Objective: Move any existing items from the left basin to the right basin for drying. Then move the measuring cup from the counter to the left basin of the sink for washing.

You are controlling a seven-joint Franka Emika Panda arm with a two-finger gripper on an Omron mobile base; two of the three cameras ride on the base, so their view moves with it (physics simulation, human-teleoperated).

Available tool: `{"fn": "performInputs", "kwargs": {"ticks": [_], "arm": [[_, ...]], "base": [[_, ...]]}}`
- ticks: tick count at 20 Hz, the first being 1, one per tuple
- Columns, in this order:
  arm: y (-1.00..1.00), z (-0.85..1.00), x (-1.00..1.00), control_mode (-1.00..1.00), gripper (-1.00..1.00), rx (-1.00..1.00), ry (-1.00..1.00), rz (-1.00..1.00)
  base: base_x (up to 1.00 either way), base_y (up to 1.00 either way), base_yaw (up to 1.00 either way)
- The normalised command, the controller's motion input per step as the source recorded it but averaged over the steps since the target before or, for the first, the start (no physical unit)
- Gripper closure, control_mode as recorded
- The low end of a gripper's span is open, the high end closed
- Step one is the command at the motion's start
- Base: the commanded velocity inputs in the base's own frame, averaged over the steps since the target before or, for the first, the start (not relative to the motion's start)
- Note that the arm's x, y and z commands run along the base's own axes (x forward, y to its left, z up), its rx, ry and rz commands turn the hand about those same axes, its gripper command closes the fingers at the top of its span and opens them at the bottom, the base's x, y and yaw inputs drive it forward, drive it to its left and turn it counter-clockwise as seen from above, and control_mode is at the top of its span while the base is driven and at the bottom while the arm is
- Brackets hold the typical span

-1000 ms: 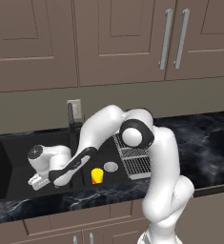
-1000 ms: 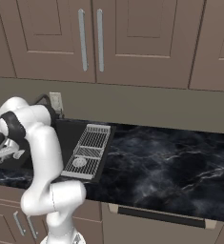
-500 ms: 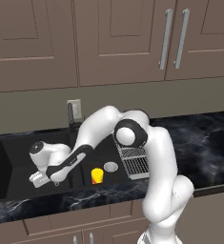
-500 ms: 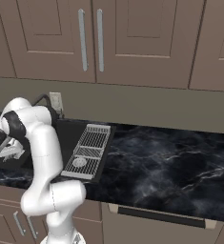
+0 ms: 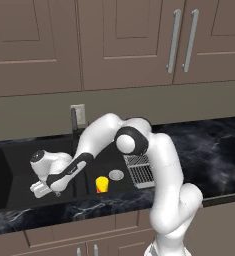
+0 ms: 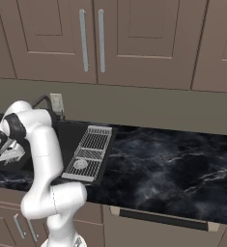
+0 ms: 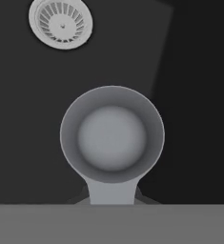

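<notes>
My gripper [image 5: 39, 189] hangs low inside the left basin [image 5: 16, 162] and is shut on the handle of the measuring cup [image 7: 112, 135]. In the hand view its grey round bowl faces the camera above the dark basin floor, with the basin's silver drain [image 7: 61, 23] beyond it. The yellow cup [image 5: 102, 184] with an orange-red end stands in the right basin [image 5: 110, 161], beside that basin's drain [image 5: 116, 175]. From the right base view the hand [image 6: 0, 144] shows at the far left edge.
A white wire rack [image 5: 139, 170] [image 6: 88, 152] lies along the right basin's edge. The dark faucet [image 5: 73, 119] rises behind the sink near a wall outlet. Black marble counter [image 6: 173, 164] stretches to the right, with wall cabinets above.
The forearm has edged slightly left. The hand stays low in the left basin, still shut on the measuring cup.
</notes>
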Motion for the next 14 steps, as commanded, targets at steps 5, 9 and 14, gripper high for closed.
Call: {"fn": "performInputs", "kwargs": {"ticks": [5,9,14], "arm": [[0.0,-0.15,0.06,-1.0,1.0,0.0,0.0,-0.03],[0.0,-0.1,0.06,-1.0,1.0,0.0,0.0,-0.02],[0.0,-0.17,0.05,-1.0,1.0,0.0,0.01,-0.02]], "base": [[0.0,0.0,0.0],[0.0,0.0,0.0],[0.0,0.0,0.0]]}}
